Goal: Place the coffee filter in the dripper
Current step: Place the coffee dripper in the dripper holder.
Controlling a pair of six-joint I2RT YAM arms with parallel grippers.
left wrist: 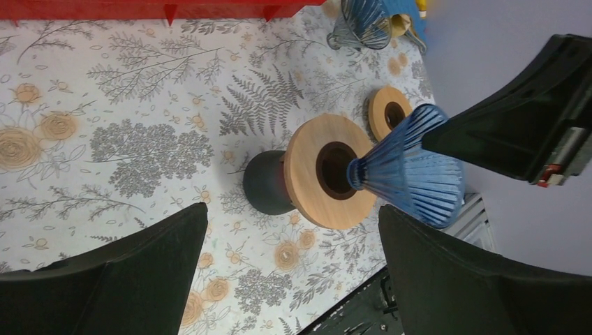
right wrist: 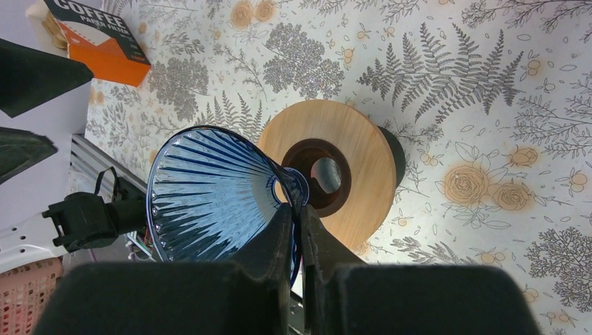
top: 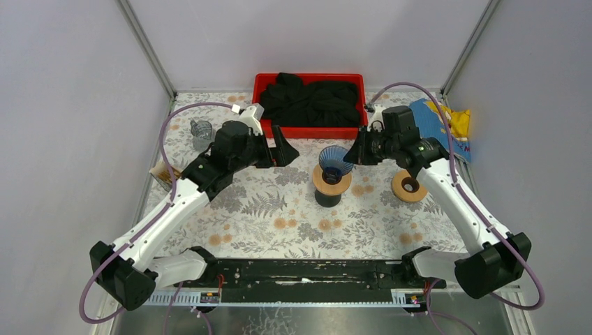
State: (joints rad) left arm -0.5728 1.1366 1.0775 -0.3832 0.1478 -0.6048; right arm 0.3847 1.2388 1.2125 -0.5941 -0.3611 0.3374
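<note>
floral-patterned table (top: 293,209) fills the cell, with a red bin (top: 262,87) of black cloth (top: 314,101) against its far edge. the left gripper (top: 285,149) hangs just in front of the bin, left of centre, its jaws spread wide with nothing between them. the right gripper (right wrist: 295,213) is clenched on the rim of the blue ribbed dripper (top: 335,159), gripping the wall edge-on. the dripper is tipped on a slant, its narrow foot pointing at the hole in the round wooden stand (top: 331,183) at table centre; i cannot tell whether foot and wood touch. the orange-and-black coffee filter box (right wrist: 98,42) lies at the left edge of the table, well apart from the dripper, and the pale stack at its open end is probably the paper filters (right wrist: 47,19). a second wooden ring (top: 408,187) sits to the right of the stand, under the right arm. a small clear cup (top: 201,132) stands near the far left corner.
</note>
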